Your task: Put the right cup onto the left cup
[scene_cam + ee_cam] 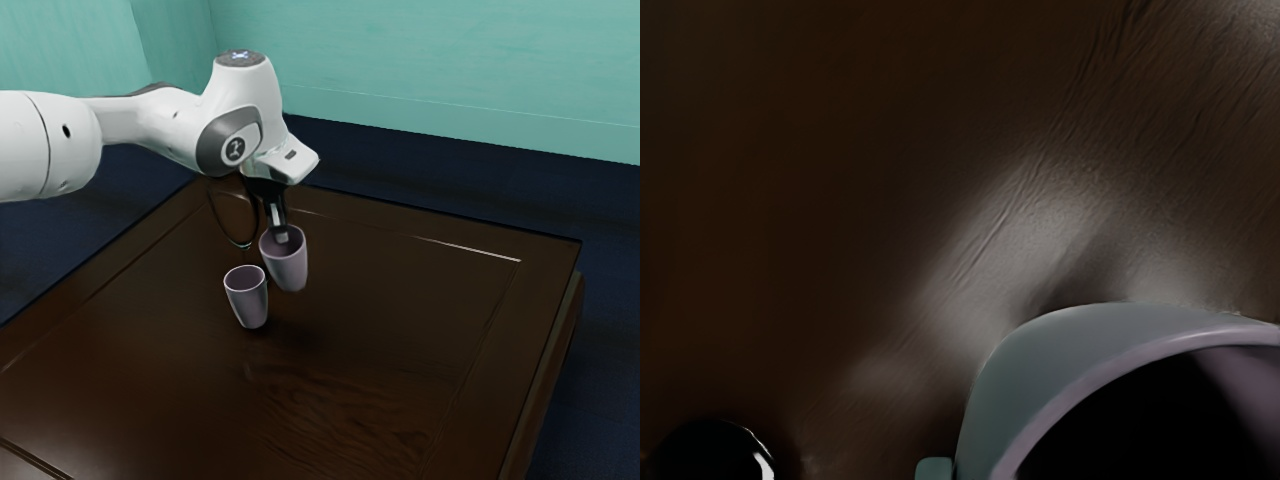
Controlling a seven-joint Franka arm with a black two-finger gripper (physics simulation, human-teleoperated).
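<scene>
Near the middle of the exterior view, two lilac-grey cups, mouths up, both tapering toward the base. Right cup is the higher of the two in the frame and appears raised off the wood. Hand's tip reaches down inside its mouth; inner wall dark lower down, anything deeper in it not readable. Left cup stands on the tabletop, just beside it, toward the lower left. Inside of that one in shadow; contents, if any, cannot be made out.

Hand: pinching the right cup by its wall at the rim, gap between the fingers narrow, one finger inside the mouth, the other hidden. Hand points down, comes from the arm at upper left.

Right cup's long axis close to upright, base drifting slightly toward the frame's lower right; left cup shows much the same lean, so probably mostly the camera's angle. Right cup not on the left cup; it sits up and to the side of it.

Wrist view: a cup's rim and pale outer wall close under the hand, hollow very dark, glossy brown wood beyond. A black rounded thing with a bright glint lies apart from the cup; cannot tell what it is.
</scene>
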